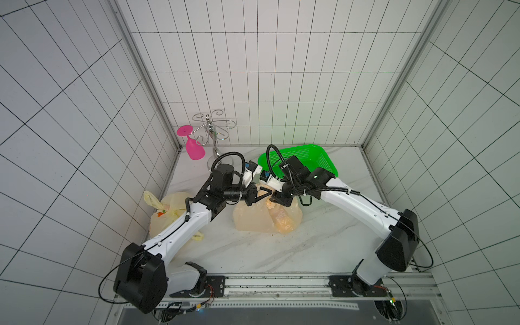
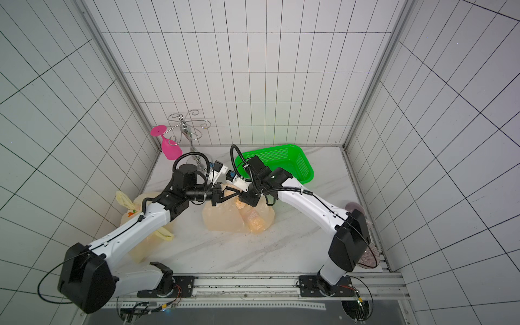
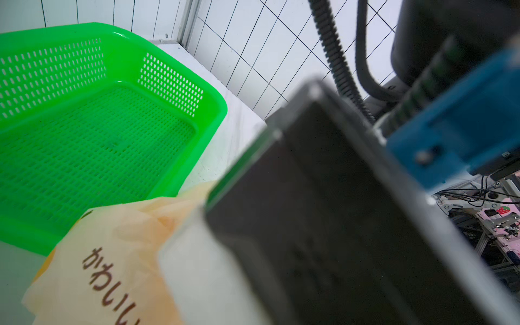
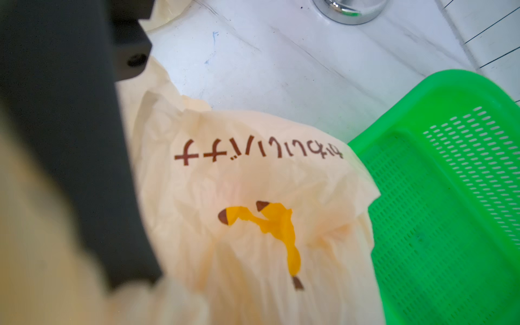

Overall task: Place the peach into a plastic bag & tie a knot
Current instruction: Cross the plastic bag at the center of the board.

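Note:
The cream plastic bag (image 1: 253, 219) (image 2: 225, 219) lies mid-table, its printed side filling the right wrist view (image 4: 253, 174) and showing in the left wrist view (image 3: 98, 267). An orange lump (image 1: 282, 222) (image 2: 254, 222) shows through the film; I cannot tell whether it is the peach. My left gripper (image 1: 268, 192) (image 2: 237, 194) is shut, its tips pinching the bag's raised top. My right gripper (image 1: 274, 197) (image 2: 242, 197) meets it tip to tip over the same spot. Its jaws are hidden by its own body and by blurred bag film.
A green mesh basket (image 1: 298, 147) (image 2: 281, 146) (image 3: 216, 104) (image 4: 450, 84) stands just behind the bag. A second filled bag (image 1: 166, 208) lies under my left arm. A pink wine glass (image 1: 194, 149) hangs from a chrome rack (image 1: 212, 126) at the back left.

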